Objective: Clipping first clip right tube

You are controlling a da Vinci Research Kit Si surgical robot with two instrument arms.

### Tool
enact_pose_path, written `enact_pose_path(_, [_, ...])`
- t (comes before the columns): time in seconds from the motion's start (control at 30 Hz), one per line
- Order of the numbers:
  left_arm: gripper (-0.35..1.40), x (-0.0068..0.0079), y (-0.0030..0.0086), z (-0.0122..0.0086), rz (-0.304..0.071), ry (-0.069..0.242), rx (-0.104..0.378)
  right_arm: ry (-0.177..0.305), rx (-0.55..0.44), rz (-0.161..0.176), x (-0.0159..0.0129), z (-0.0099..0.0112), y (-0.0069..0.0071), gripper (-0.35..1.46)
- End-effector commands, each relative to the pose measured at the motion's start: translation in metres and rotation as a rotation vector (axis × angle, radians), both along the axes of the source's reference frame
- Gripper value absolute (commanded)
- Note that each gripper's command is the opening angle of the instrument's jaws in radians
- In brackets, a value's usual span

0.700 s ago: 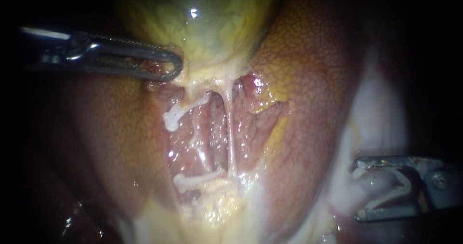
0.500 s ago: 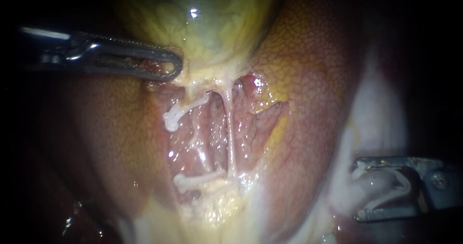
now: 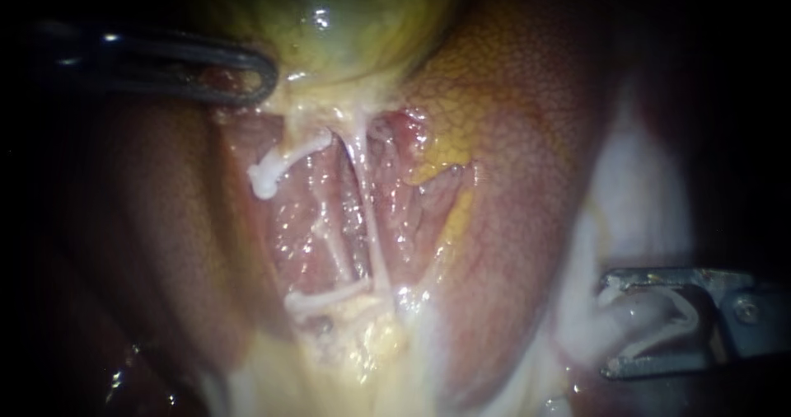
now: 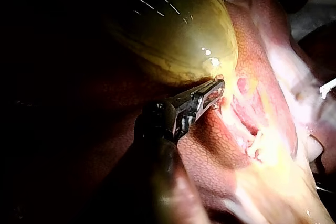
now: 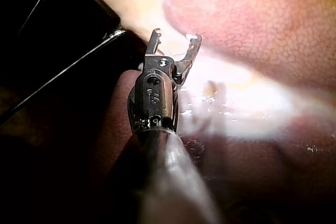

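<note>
The yellow-green gallbladder (image 3: 354,21) lies at the top, with the liver (image 3: 527,137) around it. My left instrument (image 3: 255,75) is shut on the tissue at the gallbladder's neck, as the left wrist view also shows (image 4: 212,92). From the neck a thin pale tube, the right tube (image 3: 371,219), runs down the opened bed. To its left lie two white clips, an upper clip (image 3: 268,178) and a lower clip (image 3: 317,302). My right instrument (image 3: 608,327) waits far to the right, jaws open (image 5: 176,36), a pale piece between them. No clip shows on the tube.
Pale whitish tissue (image 3: 643,194) lies beside the right instrument. Yellow fat (image 3: 362,343) covers the lower end of the bed. The liver's right lobe rises between the right instrument and the tube.
My left instrument has pulled the gallbladder neck up and to the left; the tubes and bed shifted with it. My right instrument has stayed put.
</note>
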State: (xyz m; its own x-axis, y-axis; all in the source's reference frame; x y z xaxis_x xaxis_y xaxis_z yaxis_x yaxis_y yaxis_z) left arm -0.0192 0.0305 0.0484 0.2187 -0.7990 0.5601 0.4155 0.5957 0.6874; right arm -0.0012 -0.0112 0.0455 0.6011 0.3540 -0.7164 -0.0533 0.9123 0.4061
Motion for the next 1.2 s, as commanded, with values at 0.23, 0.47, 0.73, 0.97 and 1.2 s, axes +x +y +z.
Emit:
enact_pose_path(0.23, [-0.35,-0.0001,-0.0001,0.0,-0.003,0.001,-0.001,0.005,0.012,-0.006,0.001,0.0001,0.0002,0.5])
enact_pose_path(0.47, [-0.35,-0.0001,-0.0001,0.0001,-0.003,0.001,-0.002,0.012,0.025,-0.012,0.0033,0.0001,0.0009,0.5])
enact_pose_path(0.73, [-0.35,-0.0001,-0.0002,0.0001,-0.003,0.001,-0.002,0.009,0.056,0.021,0.0068,0.0012,0.0019,0.5])
enact_pose_path(0.97, [-0.35,-0.0002,-0.0002,0.0002,-0.004,0.002,-0.003,0.052,0.084,0.076,0.0094,0.003,0.0031,0.5])
enact_pose_path(1.2, [-0.35,-0.0002,-0.0002,0.0002,-0.004,0.002,-0.003,0.124,0.153,0.122,0.0117,0.0043,0.004,0.5])
